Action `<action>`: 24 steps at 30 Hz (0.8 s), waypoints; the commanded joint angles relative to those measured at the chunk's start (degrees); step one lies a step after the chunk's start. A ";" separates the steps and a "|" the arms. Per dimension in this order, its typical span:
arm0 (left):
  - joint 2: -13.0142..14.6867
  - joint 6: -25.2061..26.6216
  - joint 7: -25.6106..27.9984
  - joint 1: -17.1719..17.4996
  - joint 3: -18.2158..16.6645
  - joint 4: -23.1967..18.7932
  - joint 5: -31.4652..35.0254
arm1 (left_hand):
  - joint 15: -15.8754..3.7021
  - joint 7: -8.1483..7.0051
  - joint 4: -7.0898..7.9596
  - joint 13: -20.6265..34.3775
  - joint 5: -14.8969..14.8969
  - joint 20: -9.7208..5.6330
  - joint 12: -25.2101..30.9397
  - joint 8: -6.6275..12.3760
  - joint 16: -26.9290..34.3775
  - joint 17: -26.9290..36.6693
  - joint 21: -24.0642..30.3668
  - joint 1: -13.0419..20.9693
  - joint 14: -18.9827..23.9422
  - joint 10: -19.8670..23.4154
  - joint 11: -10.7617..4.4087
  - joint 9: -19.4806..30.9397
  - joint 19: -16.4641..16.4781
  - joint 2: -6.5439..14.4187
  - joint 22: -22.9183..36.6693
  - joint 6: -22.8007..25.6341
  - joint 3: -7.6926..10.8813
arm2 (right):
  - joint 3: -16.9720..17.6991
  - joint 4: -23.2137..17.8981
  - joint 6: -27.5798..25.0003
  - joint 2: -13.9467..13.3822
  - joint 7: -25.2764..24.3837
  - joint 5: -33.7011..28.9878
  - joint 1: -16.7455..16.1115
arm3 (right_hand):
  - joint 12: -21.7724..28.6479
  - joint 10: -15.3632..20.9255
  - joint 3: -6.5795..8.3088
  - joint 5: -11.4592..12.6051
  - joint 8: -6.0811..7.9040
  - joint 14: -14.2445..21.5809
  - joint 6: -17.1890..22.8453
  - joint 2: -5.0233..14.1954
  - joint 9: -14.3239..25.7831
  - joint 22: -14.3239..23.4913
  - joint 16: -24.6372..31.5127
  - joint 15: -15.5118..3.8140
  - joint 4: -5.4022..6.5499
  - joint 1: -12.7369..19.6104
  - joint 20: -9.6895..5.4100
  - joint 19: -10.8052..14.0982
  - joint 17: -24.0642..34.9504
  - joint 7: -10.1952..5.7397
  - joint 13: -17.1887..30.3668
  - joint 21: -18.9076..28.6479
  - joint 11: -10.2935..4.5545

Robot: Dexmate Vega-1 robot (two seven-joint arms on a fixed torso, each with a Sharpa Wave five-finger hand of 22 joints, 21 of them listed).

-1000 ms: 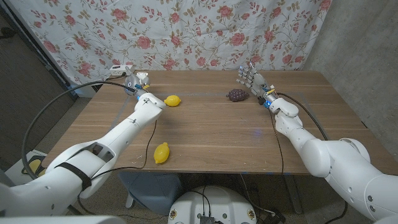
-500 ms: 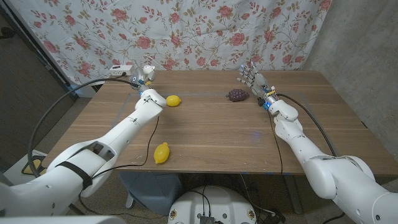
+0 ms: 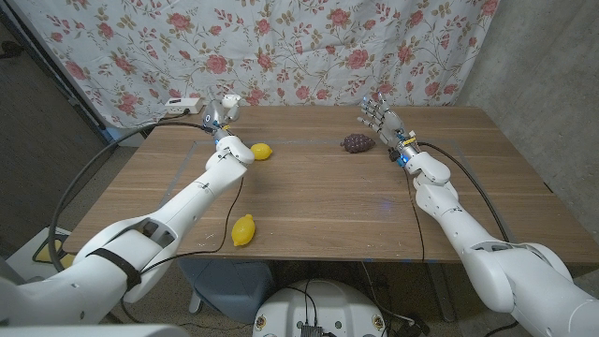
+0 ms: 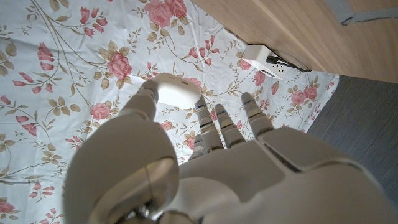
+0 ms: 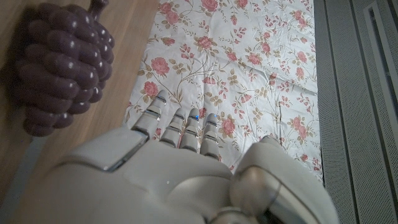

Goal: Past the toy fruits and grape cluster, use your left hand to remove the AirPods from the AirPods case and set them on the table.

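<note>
Our left hand (image 3: 223, 111) is up at the table's (image 3: 318, 197) far edge, pinching a small white AirPods piece (image 4: 177, 91) at the fingertips, lifted clear of the wood; can't tell whether it's case or bud. Left is the only arm near it. Right hand (image 3: 377, 116) idles beside the grape cluster (image 3: 357, 142), fingers spread, holding nothing. Count: two lemons (image 3: 260, 151), one cluster, one white piece.

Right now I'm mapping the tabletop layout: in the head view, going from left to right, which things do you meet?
White power strip → left robot hand holding a small white case → far lemon → grape cluster → right robot hand. The near lemon sits at the front edge.
</note>
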 commanded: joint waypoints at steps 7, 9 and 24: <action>-1.06 -4.59 -3.63 0.33 -0.87 -1.69 0.62 | -0.54 -0.07 0.05 0.73 0.14 -0.06 0.98 0.30 0.03 0.04 -0.13 0.38 0.55 9.36 -8.25 0.20 -0.14 0.10 0.12 0.64 -0.46 | -0.95 -1.56 0.28 -0.91 -1.04 1.59 -1.14 | -0.24 -0.07 0.38 -0.06 -0.11 -0.05 -0.03 -0.11 0.15 0.19 -0.08 -0.71 -0.10 0.61 0.35 0.29 0.25 0.15 0.15 0.01 0.11; -0.82 -4.43 -4.52 0.39 -0.88 -2.25 0.64 | -0.53 -0.03 0.01 0.76 0.14 -0.03 0.99 0.28 0.05 0.04 -0.13 0.45 0.66 9.38 -8.26 0.19 -0.13 0.07 0.12 0.64 -0.49 | -0.90 -1.73 0.24 -0.92 -1.15 1.78 -1.46 | -0.25 -0.09 0.41 -0.07 -0.09 -0.03 0.04 -0.10 0.15 0.20 -0.07 -0.77 -0.11 0.63 0.37 0.28 0.26 0.14 0.15 0.01 0.09; -0.62 -8.96 -9.83 0.40 -1.57 -3.19 -0.42 | -0.67 0.26 -0.26 0.95 0.22 0.10 0.78 -0.09 -0.07 0.01 -0.24 1.10 0.69 8.88 -8.27 0.18 -0.32 -0.19 0.11 -0.04 -0.62 | -1.31 -4.41 -0.36 -0.99 -3.20 1.92 -3.45 | -0.26 -0.07 0.60 -0.11 -0.08 -0.01 0.16 -0.15 0.16 0.21 -0.01 -1.12 -0.18 0.65 0.62 0.18 0.36 0.01 0.17 0.06 0.05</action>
